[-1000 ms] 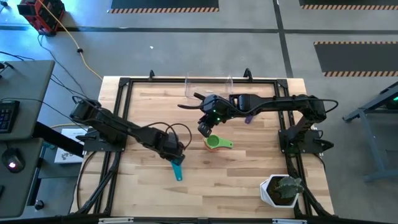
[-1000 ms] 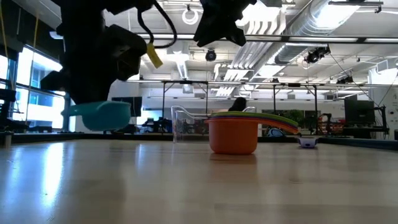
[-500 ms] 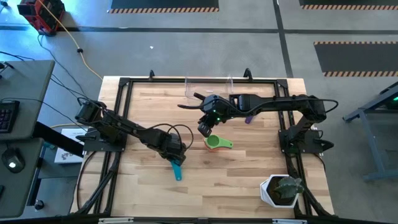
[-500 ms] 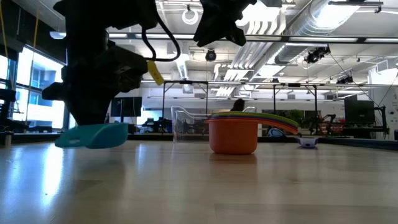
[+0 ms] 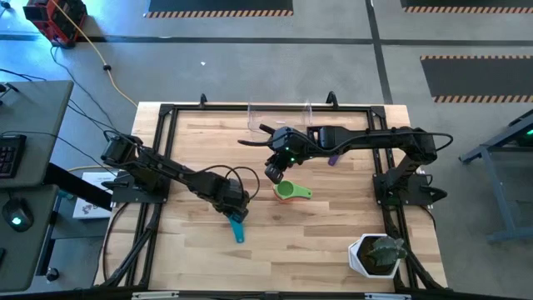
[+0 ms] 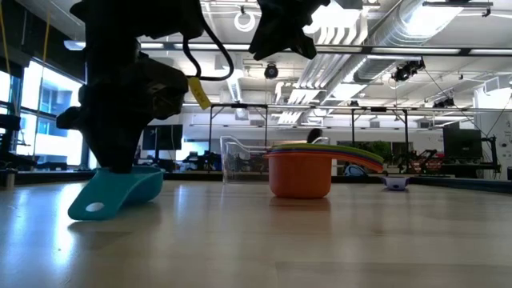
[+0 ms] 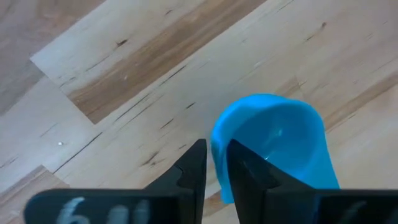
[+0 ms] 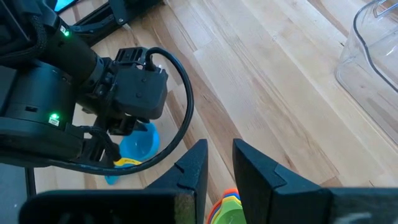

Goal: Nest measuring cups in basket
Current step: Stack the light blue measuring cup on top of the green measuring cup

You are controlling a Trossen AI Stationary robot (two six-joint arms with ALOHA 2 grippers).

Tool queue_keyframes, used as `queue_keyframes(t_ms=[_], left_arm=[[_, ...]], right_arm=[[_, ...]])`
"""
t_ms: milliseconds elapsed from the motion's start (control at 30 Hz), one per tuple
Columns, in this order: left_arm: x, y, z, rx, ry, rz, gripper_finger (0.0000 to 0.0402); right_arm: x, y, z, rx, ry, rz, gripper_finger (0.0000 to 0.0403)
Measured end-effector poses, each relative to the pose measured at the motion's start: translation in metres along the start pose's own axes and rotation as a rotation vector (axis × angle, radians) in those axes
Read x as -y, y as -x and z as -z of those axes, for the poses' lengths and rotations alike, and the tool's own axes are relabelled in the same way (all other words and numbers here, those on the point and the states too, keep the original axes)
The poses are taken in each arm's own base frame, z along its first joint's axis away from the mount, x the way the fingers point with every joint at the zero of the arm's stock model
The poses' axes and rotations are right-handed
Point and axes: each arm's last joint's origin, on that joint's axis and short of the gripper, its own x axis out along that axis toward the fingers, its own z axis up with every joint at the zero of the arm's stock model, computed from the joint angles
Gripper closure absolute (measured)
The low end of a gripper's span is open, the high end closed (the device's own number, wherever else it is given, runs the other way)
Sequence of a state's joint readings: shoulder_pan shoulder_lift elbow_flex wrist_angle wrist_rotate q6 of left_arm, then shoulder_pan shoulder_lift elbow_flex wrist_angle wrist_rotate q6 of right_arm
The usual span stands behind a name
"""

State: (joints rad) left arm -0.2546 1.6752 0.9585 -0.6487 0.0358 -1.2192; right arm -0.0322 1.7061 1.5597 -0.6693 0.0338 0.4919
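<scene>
My left gripper (image 5: 236, 208) is starting to open around the teal measuring cup (image 5: 239, 225) at the table's middle, left of centre. The cup tilts in the low view (image 6: 120, 190). A nested stack of cups, green on top (image 5: 287, 191) and orange outermost (image 6: 300, 172), stands on the table at the centre. My right gripper (image 5: 275, 173) hovers well above that stack with its fingers close together and nothing between them (image 8: 221, 165). A small purple cup (image 5: 332, 158) sits on the table right of the stack. The clear basket (image 5: 279, 112) stands at the far edge. My left gripper straddles the teal cup's rim wall (image 7: 217, 140), one finger inside the bowl (image 7: 245, 171) and one outside (image 7: 194, 168), coming from above. The cup is tilted, and its handle end (image 6: 88, 210) rests on the table toward the near side.
A white pot with a green plant (image 5: 376, 254) stands at the near right corner. Black frame rails run along the table's edges. Bare wood lies between the stack and the basket (image 8: 373, 43), and across the near half of the table.
My left gripper has come down with the teal cup, and is starting to open. The cup was lifted clear and level a second ago; it now tilts with its handle end on the table. My right gripper has kept still above the stack.
</scene>
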Motion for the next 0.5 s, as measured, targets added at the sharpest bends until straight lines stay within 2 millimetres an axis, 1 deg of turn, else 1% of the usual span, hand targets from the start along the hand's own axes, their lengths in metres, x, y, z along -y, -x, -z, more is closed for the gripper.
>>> queue_keyframes(t_ms=[200,333,500], left_arm=[[0.0002,0.0015,0.0007,-0.019,-0.012,0.011,0.0335],[0.0006,0.0034,0.0019,-0.058,-0.012,0.032,0.0331],[-0.0002,0.0034,0.0023,-0.065,-0.028,0.026,0.033]], right_arm=[[0.0,0.0,0.0,0.0,0.001,0.0,0.0336],[0.0,0.0,0.0,0.0,0.0,0.0,0.0336],[-0.0001,0.0,0.0,0.0,0.0,0.0,0.0336]])
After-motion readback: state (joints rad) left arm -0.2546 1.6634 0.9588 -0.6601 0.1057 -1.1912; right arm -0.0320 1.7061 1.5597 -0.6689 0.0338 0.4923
